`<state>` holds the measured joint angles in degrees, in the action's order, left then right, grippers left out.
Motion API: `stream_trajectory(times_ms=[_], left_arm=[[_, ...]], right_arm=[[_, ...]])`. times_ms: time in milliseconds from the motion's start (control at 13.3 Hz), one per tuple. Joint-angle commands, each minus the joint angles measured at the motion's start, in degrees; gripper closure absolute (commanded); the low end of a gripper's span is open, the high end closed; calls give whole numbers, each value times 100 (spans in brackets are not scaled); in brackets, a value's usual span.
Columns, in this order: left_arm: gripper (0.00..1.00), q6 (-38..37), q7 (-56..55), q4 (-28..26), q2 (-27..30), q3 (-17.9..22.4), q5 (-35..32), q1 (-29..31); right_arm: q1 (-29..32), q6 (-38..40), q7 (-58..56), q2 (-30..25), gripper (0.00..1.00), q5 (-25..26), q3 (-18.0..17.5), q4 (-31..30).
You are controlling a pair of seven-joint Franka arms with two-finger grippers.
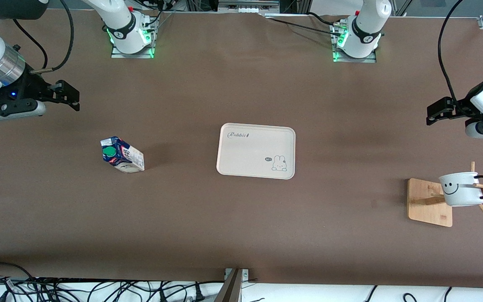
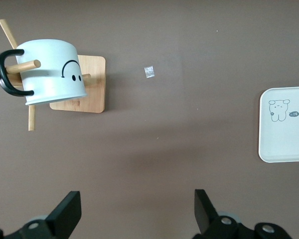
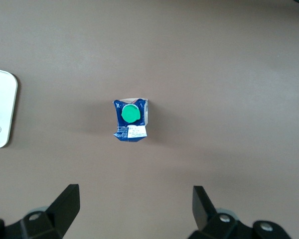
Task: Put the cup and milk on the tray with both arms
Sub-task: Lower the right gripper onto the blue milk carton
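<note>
The white smiley-face mug (image 1: 460,189) hung on a peg of the wooden rack (image 1: 429,202) at the frame's right, the blue gable-top milk carton (image 1: 122,154) stood left of centre, and the cream rabbit tray (image 1: 256,150) lay bare between, in both arms' reach. My left gripper (image 2: 137,211) and right gripper (image 3: 135,208) hovered spread wide, empty. Only my right wrist view showed the carton's green cap (image 3: 130,113) squarely from above.

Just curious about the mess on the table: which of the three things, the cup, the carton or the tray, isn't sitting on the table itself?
The cup: it hangs on a wooden rack, while the milk carton and the tray rest on the table.
</note>
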<state>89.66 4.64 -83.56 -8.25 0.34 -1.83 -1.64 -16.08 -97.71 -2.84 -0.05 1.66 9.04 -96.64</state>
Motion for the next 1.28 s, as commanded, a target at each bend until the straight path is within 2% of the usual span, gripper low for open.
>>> stream_trajectory(times_ms=[0, 603, 754, 905, 1055, 1206], left_arm=[[0, -124, 46, 138, -45, -16, -45, 24], [0, -124, 46, 138, -45, -16, -45, 24], [0, -133, 46, 129, -45, 1, -45, 24], [0, -168, 46, 138, -45, 1, -45, 24], [0, -176, 46, 138, -54, 1, -45, 24], [0, -185, 20, 173, -54, -8, -45, 6]], right_arm=[[-44, -80, 439, -187, 0, 10, -94, -134], [-27, -266, 522, -13, 0, 1, -104, 92], [-27, -301, 513, 249, 0, 62, -104, 101], [-62, -354, 531, 277, 0, 63, -122, 101], [-289, -328, 583, 417, 0, 62, -130, 101], [-369, -301, 487, 829, 0, 54, -113, 110]])
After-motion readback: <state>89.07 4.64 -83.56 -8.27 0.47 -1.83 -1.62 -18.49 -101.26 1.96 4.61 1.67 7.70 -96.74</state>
